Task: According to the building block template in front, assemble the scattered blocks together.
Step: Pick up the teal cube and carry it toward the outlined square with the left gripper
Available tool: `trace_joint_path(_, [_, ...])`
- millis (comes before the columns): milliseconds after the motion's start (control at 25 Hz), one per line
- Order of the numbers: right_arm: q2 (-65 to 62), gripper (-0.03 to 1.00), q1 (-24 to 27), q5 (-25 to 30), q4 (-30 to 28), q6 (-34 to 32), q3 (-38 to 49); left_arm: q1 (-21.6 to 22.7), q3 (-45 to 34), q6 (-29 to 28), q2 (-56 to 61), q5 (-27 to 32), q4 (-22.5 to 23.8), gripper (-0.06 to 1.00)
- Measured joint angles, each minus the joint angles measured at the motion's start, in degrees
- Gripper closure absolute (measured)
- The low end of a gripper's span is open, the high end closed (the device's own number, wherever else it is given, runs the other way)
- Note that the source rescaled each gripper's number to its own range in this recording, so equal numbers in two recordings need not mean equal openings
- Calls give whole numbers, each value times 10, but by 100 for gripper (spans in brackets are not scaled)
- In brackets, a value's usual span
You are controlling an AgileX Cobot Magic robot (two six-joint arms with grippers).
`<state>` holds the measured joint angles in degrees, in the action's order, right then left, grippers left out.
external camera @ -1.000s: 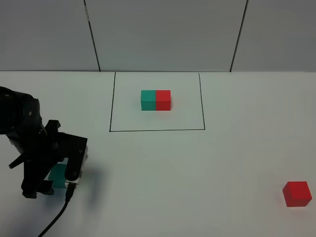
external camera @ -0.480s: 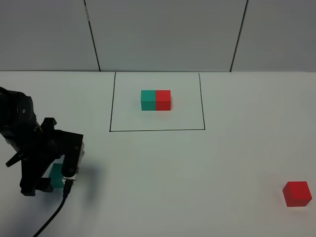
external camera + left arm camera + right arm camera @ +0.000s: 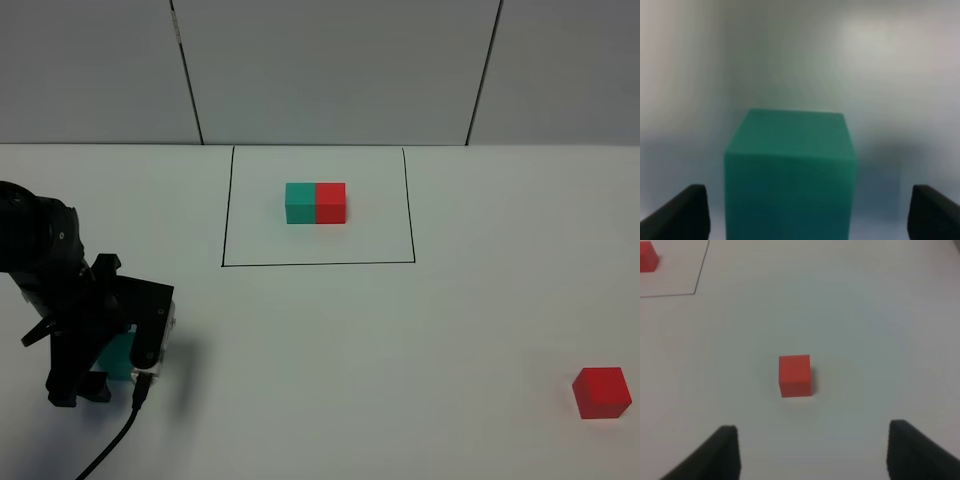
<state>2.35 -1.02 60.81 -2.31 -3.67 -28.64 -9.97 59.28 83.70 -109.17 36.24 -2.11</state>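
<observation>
Front left, near the table [image 3: 350, 340] edge: left gripper [image 3: 810, 212] spread wide, straddling the teal cube [image 3: 790, 175]; there is a gap on both sides and nothing is gripped. Front right, close to the right edge: red cube [image 3: 601, 392] sits alone. Right gripper [image 3: 817, 452] hangs short of it, part open and empty. Bare tabletop lies between the two cubes. Further back, centre: template pair [image 3: 315, 202] inside the black outline [image 3: 318, 264], apart from its lines.

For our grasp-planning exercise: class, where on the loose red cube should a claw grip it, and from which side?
Pinch two opposite side faces of the loose red cube, coming down from above: it sits flat on the table with flat, parallel sides and nothing beside it.
</observation>
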Motion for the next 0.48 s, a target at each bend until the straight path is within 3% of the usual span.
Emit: trace_joint_path(480, [0, 39, 0, 0, 0, 0, 0, 0, 0, 2, -23, -10, 12, 6])
